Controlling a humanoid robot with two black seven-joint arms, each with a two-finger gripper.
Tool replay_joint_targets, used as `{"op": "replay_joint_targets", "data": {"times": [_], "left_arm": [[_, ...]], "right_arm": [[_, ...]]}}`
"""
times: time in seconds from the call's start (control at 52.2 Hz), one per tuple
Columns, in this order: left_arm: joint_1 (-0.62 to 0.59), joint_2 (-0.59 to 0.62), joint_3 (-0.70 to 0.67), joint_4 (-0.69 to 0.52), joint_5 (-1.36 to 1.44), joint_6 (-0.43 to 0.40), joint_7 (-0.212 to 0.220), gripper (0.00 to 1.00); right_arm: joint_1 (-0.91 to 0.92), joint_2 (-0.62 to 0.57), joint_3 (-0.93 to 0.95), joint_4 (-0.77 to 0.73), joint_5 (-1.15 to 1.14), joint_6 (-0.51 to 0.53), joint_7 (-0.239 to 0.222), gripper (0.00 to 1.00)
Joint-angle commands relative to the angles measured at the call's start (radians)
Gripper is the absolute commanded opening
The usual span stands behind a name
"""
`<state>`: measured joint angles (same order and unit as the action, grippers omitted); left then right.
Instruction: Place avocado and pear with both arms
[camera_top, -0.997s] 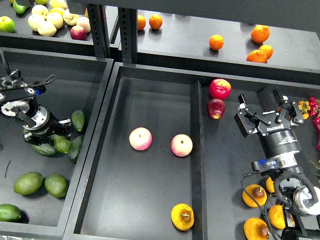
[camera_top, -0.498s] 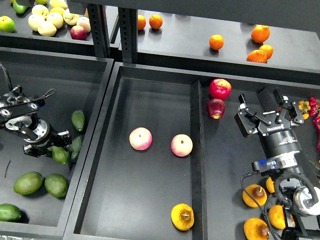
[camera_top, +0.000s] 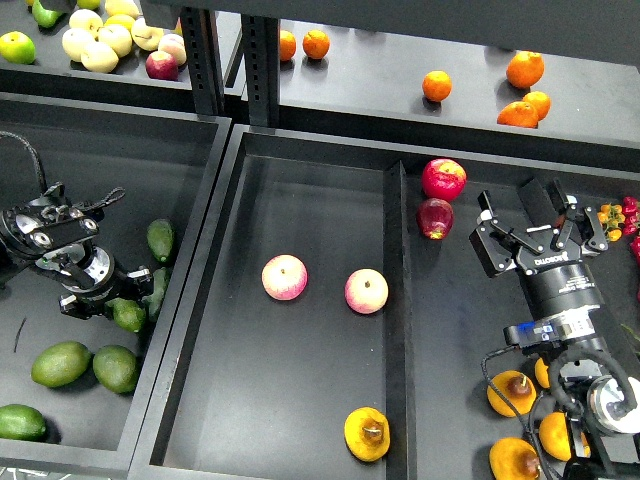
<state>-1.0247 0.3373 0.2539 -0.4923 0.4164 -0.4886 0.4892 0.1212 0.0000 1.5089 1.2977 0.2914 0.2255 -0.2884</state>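
Observation:
My left gripper (camera_top: 112, 300) is low in the left bin and is part open around a small dark green avocado (camera_top: 129, 316). Two more avocados (camera_top: 160, 240) lie just to its right by the bin wall. A golden pear (camera_top: 367, 433) with a brown dimple lies at the front of the middle tray (camera_top: 300, 200). Several more pears (camera_top: 510, 392) lie at the lower right beside my right arm. My right gripper (camera_top: 540, 228) is open and empty, raised over the right compartment, right of two red apples (camera_top: 441, 180).
Two pink-and-yellow apples (camera_top: 284, 277) lie mid-tray. Three bigger light green fruits (camera_top: 60, 363) lie at the front of the left bin. A divider wall (camera_top: 396, 300) splits the tray from the right compartment. The back shelf holds oranges (camera_top: 435, 86) and pale apples (camera_top: 100, 45).
My left gripper has moved down and a little left in the bin, and the avocado moved with it. The right arm has stayed put.

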Motion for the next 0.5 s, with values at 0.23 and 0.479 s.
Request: {"op": "replay_joint_targets", "data": {"times": [0.23,0.479], "left_arm": [[0.000,-0.004,0.001,0.001,0.045,0.000,0.000,0.64],[0.000,0.000,0.001,-0.005,0.045,0.000,0.000,0.79]], "right_arm": [[0.000,0.000,-0.001,0.000,0.000,0.000,-0.001,0.99],[-0.002,0.000,-0.003,0.000,0.000,0.002,-0.001,0.99]]}}
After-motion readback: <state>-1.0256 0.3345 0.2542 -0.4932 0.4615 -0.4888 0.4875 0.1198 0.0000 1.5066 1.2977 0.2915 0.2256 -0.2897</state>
